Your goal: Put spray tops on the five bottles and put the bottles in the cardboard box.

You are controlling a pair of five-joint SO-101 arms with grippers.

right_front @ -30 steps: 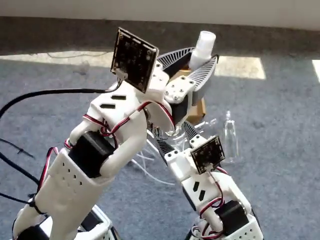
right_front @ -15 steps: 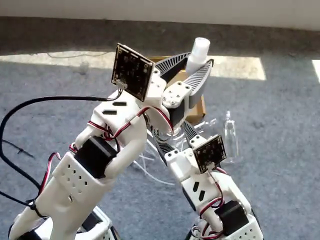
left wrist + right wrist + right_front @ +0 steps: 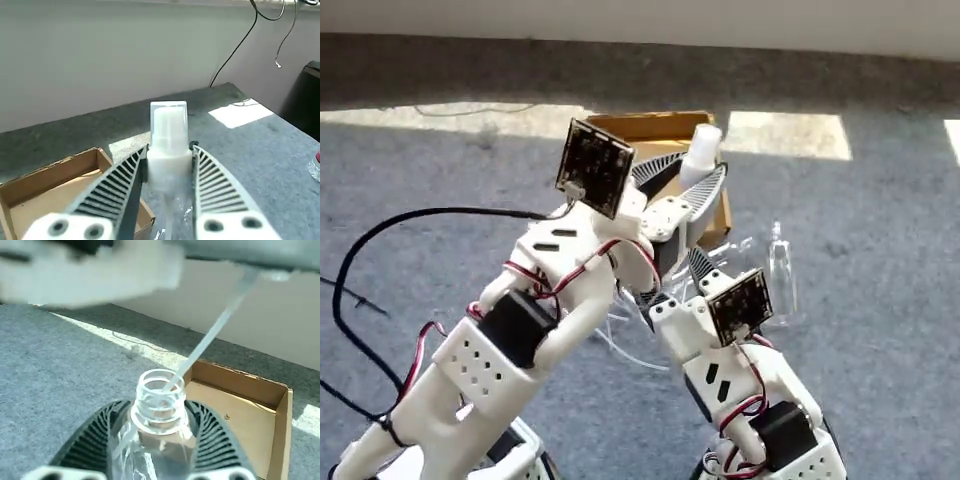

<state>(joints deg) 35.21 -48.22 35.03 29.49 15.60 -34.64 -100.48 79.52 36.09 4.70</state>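
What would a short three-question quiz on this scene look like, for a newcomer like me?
1. True or false: the spray top is already screwed down onto the bottle.
2. Pick one: what does the right gripper hold? A) the clear bottle B) the white spray top C) nothing
3. Fill the gap: the spray top's thin tube reaches down into the bottle's open ____.

Key: 1 false, it is held above the bottle; 2 A; 3 neck.
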